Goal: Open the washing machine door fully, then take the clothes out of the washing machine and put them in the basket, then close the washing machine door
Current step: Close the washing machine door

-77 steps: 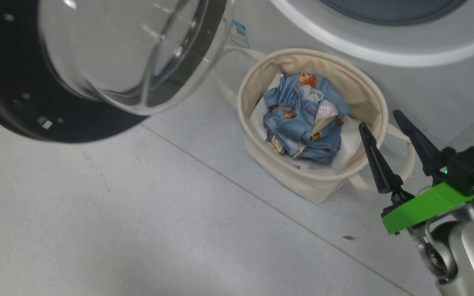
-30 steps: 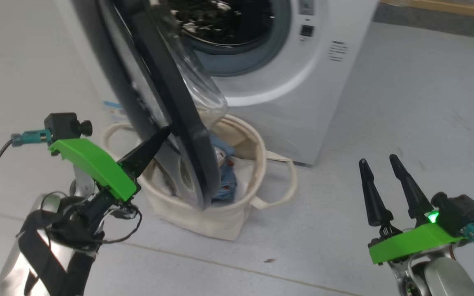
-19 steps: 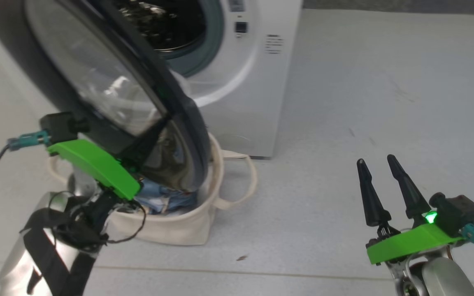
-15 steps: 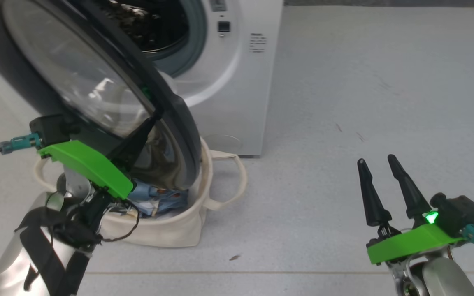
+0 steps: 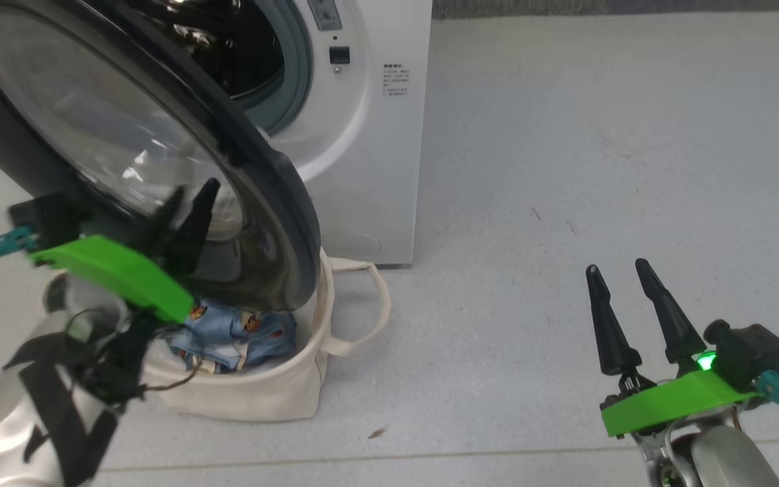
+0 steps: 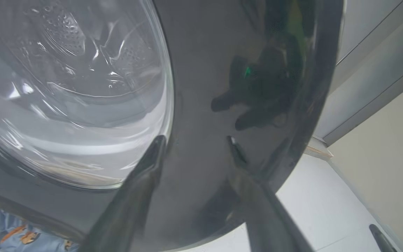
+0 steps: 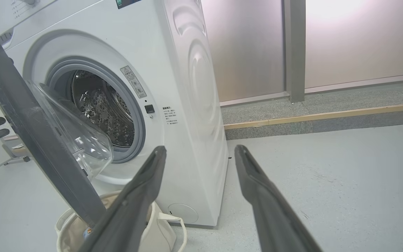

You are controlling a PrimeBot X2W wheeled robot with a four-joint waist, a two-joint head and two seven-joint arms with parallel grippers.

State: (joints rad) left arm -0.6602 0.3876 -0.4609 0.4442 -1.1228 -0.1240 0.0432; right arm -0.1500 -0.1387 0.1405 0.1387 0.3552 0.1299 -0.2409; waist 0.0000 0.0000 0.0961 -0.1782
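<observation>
Pale grey floor, smooth and faintly speckled, runs up to the washing machine, a white enamelled box. The clothes, soft blue cloth with brown bear faces, lie crumpled in the basket, a slack cream canvas tub with loop handles standing just before the machine. In the right wrist view the perforated steel drum behind the grey rubber gasket looks bare, so I judge the unloading done and the closing step in hand.

The washing machine door stands part open, its lower edge over the basket. It is a glossy black ring, mirror-smooth enough to reflect the arm, around a bulging clear glass bowl. The left tool has its fingers spread and empty against the door's outer face; whether they touch it I cannot tell. The right tool hangs well apart, also spread and empty.

Next the door probably needs a steady push on the ring, not the slippery glass, until the latch catches.
</observation>
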